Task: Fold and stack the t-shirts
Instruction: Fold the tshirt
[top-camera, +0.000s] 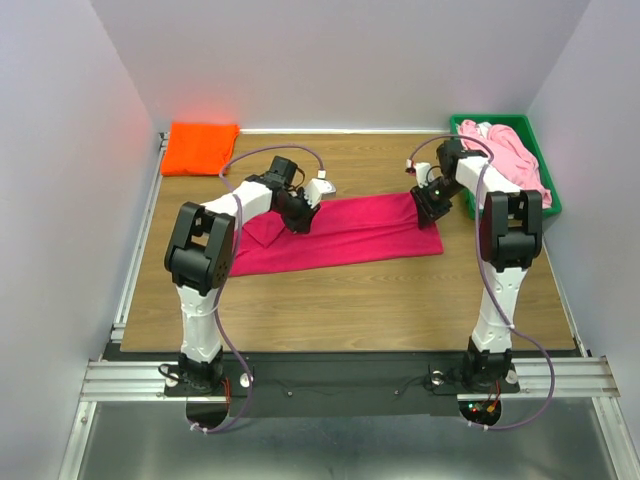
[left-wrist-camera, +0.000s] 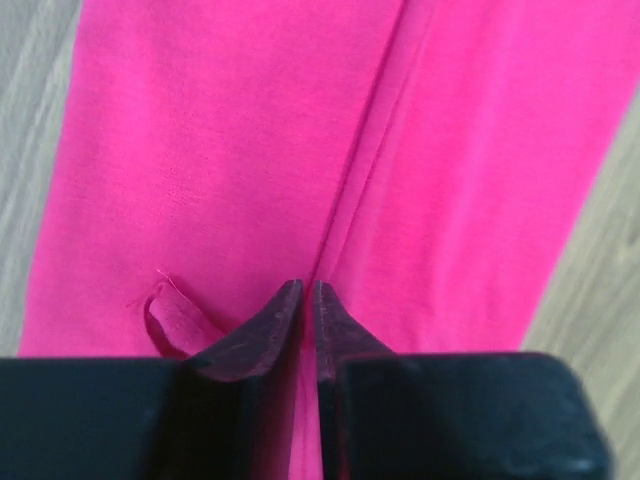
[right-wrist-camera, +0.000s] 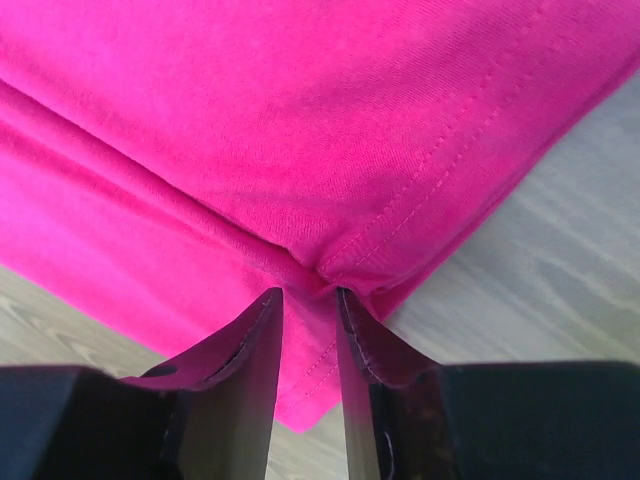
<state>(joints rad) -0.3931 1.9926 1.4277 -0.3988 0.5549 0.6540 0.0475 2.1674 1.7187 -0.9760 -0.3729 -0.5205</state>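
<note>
**Crimson shirt under both grippers, mid-fold**

The crimson-magenta t-shirt (top-camera: 340, 232) was seen laid out as a long, narrow band across the middle of the wooden table (top-camera: 350, 295), already doubled lengthwise. A fold line was visible running along it in the left wrist view. The left gripper (top-camera: 300, 215) was set down on the band's left part with its jaws drawn almost together on that fold line, a sliver of cloth showing between them. The right gripper (top-camera: 432, 205) was lowered onto the band's right end, its jaws narrowed around the corner where the stitched hem (right-wrist-camera: 440, 175) bunched. This placement was judged to be meant for adjusting the fold on the table without the layers slipping.

The orange t-shirt (top-camera: 200, 147) lay folded at the far left corner, apparently as the base of the stack. The pale pink t-shirt (top-camera: 515, 155) was heaped unfolded in the green plastic tray (top-camera: 460, 125) at the far right.

No brand or writing could be read. A small cloth tab (left-wrist-camera: 175, 325) beside the left jaws carried no legible print.
</note>
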